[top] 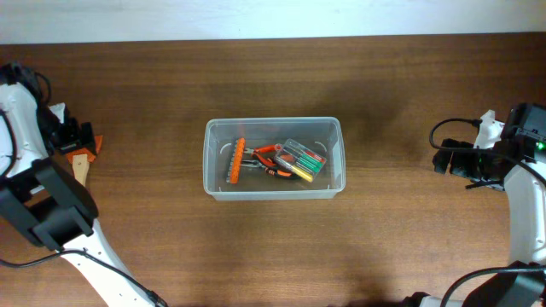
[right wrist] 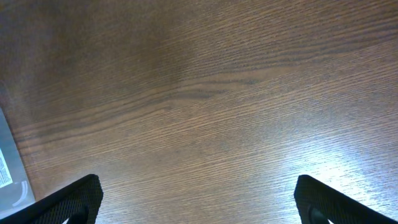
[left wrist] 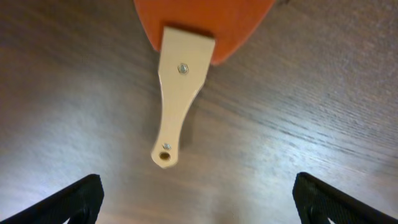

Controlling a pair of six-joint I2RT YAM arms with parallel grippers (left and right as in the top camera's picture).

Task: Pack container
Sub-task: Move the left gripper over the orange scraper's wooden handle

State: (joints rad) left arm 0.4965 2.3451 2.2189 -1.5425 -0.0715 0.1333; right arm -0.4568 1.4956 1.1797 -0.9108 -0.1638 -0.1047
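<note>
The container (top: 273,125) sits at the middle of the worktop (top: 273,77), its long axis running from one arm's side to the other. We count one container, and inside it three things: one orange bit holder (top: 234,162) at the left end, one pair of pliers (top: 269,160) with orange grips in the middle, and one clear case (top: 304,159) of small drivers toward the right.

Outside it we see only one loose thing, a scraper (left wrist: 176,99) with a tan handle and an orange blade, lying flat on the worktop well apart from the container, at the left arm's side. In the left wrist view its long axis runs away from the camera. The handle end is nearest us and the blade is farther off, partly cut by the frame's edge.

The left end effector (left wrist: 199,202) hangs just behind that handle, fingers spread wide and holding nothing. We judge it to be the nearer arm for this piece; the container lies from there toward the worktop's middle.

The right end effector (right wrist: 199,202) is spread and empty too, over bare wood, with just a corner of the container at the edge of its view.
</note>
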